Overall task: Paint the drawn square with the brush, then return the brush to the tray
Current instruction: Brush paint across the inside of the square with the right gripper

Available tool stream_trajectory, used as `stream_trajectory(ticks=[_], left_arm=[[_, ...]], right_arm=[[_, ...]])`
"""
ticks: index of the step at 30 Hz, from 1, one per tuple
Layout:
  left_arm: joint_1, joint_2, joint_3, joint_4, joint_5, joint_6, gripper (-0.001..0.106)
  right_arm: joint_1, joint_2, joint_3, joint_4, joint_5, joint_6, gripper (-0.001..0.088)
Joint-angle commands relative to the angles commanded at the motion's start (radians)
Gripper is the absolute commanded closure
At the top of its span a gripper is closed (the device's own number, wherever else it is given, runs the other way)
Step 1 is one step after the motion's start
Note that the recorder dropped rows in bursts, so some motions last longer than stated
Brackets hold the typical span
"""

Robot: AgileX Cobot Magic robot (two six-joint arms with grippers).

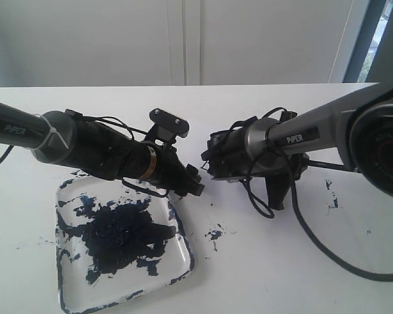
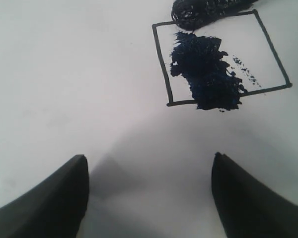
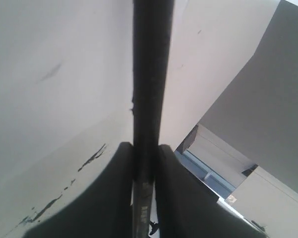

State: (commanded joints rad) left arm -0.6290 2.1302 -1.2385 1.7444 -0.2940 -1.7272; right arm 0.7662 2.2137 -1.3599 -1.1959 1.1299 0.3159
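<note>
The white worktop (image 1: 281, 275) carries everything, with stray dark paint flecks on it. Two black arms reach in over it from either side.

The left end effector (image 2: 150, 157) hangs with its fingers spread wide and nothing between them. The right end effector (image 3: 141, 148) is nearly closed, its two fingers clamped on the black handle of the brush (image 3: 151, 64). The handle runs straight out from the grip and off the picture.

The tray (image 1: 72, 288) lies below the left arm, near the front of the worktop. It is shallow and clear, with a big blue-black blotch in its middle.

The drawn square (image 2: 221, 57) is only partly filled, with a dark smear across its middle and bare white at the corners. The paint-loaded brush tip (image 2: 196, 12) rests at one edge of the outline.

The brush is likely very light, with a thin stiff handle. The handle looks smooth and round, so it may roll or pivot in a loose grip. Its bristles are soft and wet, so they bend and smear on contact. The best hold is on the handle, well back from the tip. How far along the handle the grip sits cannot be told.
</note>
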Motion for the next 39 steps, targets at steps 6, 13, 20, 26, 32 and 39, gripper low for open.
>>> stream_trajectory(ticks=[6, 13, 20, 26, 32, 39], left_arm=[[0.0, 0.0, 0.0, 0.0, 0.0, 0.0, 0.033], [0.0, 0.0, 0.0, 0.0, 0.0, -0.003, 0.033], [0.0, 0.0, 0.0, 0.0, -0.003, -0.003, 0.033], [0.0, 0.0, 0.0, 0.0, -0.006, -0.003, 0.033], [0.0, 0.0, 0.0, 0.0, -0.006, -0.003, 0.033], [0.0, 0.0, 0.0, 0.0, -0.006, -0.003, 0.033]], right_arm=[[0.004, 0.0, -0.003, 0.045, -0.013, -0.027, 0.0868], [0.041, 0.0, -0.003, 0.083, -0.028, -0.063, 0.0868], [0.041, 0.003, -0.003, 0.075, -0.024, -0.07, 0.0868], [0.035, 0.04, -0.004, 0.035, 0.013, -0.07, 0.0868], [0.026, 0.054, -0.004, -0.009, 0.03, -0.009, 0.0868], [0.002, 0.054, -0.004, -0.024, 0.046, 0.006, 0.0868]])
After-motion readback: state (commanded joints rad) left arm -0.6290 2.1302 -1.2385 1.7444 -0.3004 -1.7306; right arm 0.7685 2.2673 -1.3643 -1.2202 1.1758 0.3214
